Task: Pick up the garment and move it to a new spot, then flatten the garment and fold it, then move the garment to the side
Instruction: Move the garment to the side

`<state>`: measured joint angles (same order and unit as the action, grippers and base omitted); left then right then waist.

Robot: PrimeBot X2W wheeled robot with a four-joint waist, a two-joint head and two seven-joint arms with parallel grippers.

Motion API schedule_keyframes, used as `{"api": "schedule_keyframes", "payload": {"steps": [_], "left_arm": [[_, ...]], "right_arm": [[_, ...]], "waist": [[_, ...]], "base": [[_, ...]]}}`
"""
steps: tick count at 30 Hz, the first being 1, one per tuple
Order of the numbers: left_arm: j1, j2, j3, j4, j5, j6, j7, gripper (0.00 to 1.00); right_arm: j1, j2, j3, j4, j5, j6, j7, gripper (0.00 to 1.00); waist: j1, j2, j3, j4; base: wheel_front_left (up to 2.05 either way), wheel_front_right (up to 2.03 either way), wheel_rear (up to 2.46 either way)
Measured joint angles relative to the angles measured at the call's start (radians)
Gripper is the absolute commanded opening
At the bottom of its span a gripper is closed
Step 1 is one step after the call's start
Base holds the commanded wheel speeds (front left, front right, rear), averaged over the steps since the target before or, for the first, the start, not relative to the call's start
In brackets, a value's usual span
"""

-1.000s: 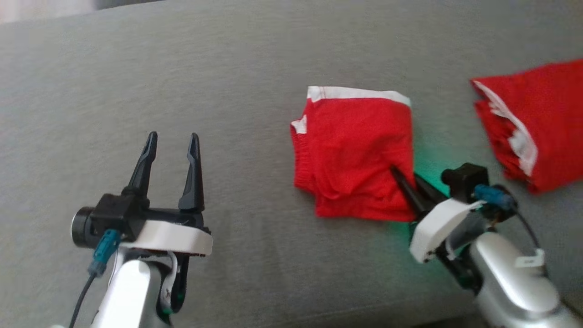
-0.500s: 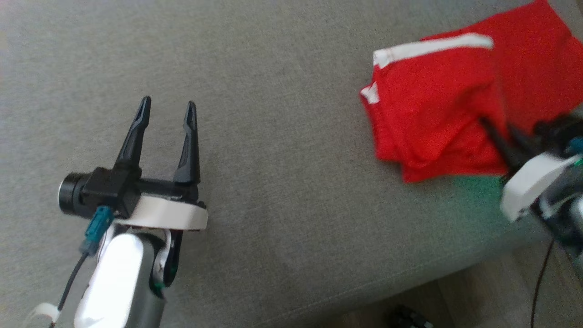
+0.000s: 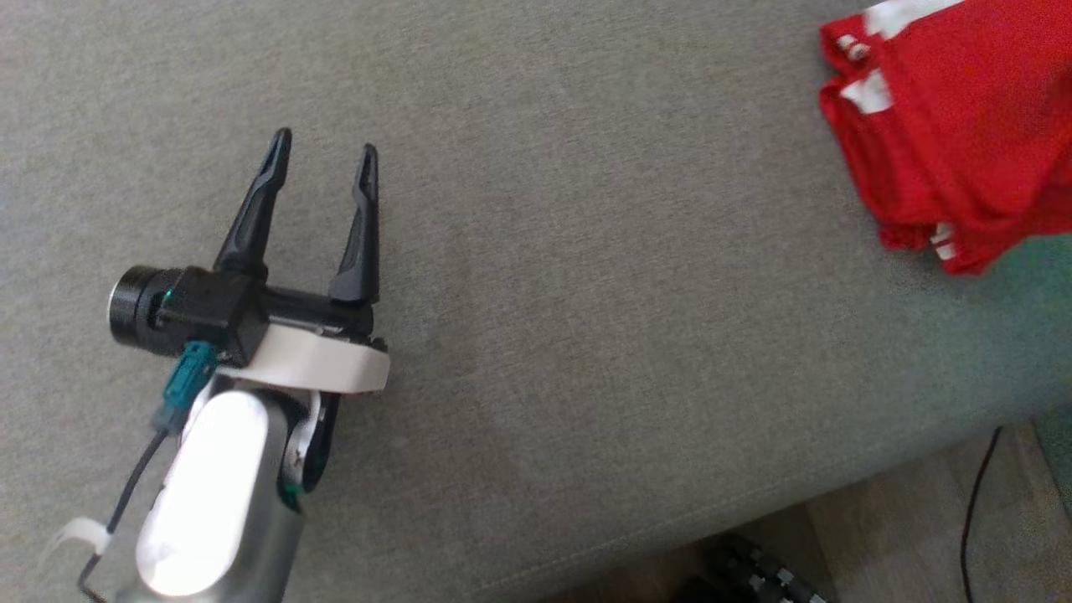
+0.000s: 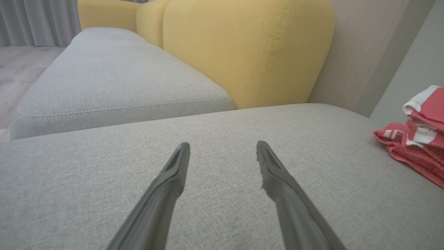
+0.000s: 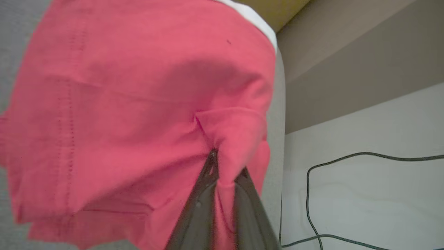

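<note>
- The left claw (image 3: 325, 144) hangs released over the grey sofa seat (image 3: 603, 276). Its two dark fingers (image 3: 255, 218) are spread apart with nothing between them.
- In the left wrist view the left claw (image 4: 222, 145) points across bare grey fabric toward a yellow backrest (image 4: 242, 52). The tips look close above the seat, but I cannot tell whether they touch it.
- The red garment (image 3: 946, 126) lies on the seat at the upper right corner of the head view, well apart from the left claw.
- Its cloth sits in bunched layers with white trim (image 3: 867, 90) showing at the near side. I cannot tell whether that heap is one piece or two.
- The left wrist view catches the red garment (image 4: 416, 152) at its right edge, resting on the seat with white strips folded in among the red.
- The right claw (image 5: 227, 165) is clenched on the red garment (image 5: 138, 104). A pinched fold of cloth runs down between its two fingers (image 5: 197, 211), which stand almost together.
- From that grip the fabric spreads wide up the right wrist view, with a white band (image 5: 253, 17) along its far edge.
- Beside the garment in that view, a thin dark cable (image 5: 347, 158) loops across a pale surface (image 5: 364, 194).
- In the head view a strip of wooden floor (image 3: 904, 528) shows below the seat's front edge.
</note>
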<state>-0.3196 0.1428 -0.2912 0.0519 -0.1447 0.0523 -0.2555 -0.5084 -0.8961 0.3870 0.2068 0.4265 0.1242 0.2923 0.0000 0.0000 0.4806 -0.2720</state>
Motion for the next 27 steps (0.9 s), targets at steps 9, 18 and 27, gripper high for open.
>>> {"api": "schedule_keyframes", "payload": {"steps": [9, 18, 27], "left_arm": [[-0.046, -0.016, -0.019, 0.021, 0.001, -0.009, 0.000, 1.00], [-0.059, -0.025, -0.021, 0.034, 0.001, -0.017, 0.000, 1.00], [-0.001, -0.025, -0.007, 0.039, 0.001, -0.017, -0.001, 1.00]], "right_arm": [[-0.093, 0.091, -0.062, 0.211, -0.019, 0.000, 0.052, 0.00], [-0.094, 0.213, -0.220, 0.382, -0.041, 0.000, 0.012, 1.00], [0.083, 0.336, -0.505, 0.252, -0.108, 0.000, -0.073, 1.00]], "waist": [[0.0000, 0.0000, 0.033, 0.058], [0.0000, 0.0000, 0.032, 0.093], [-0.0001, 0.0000, -0.067, 0.088]], "base": [[0.00, 0.00, 0.00], [0.00, 0.00, 0.00], [0.00, 0.00, 0.00]]}}
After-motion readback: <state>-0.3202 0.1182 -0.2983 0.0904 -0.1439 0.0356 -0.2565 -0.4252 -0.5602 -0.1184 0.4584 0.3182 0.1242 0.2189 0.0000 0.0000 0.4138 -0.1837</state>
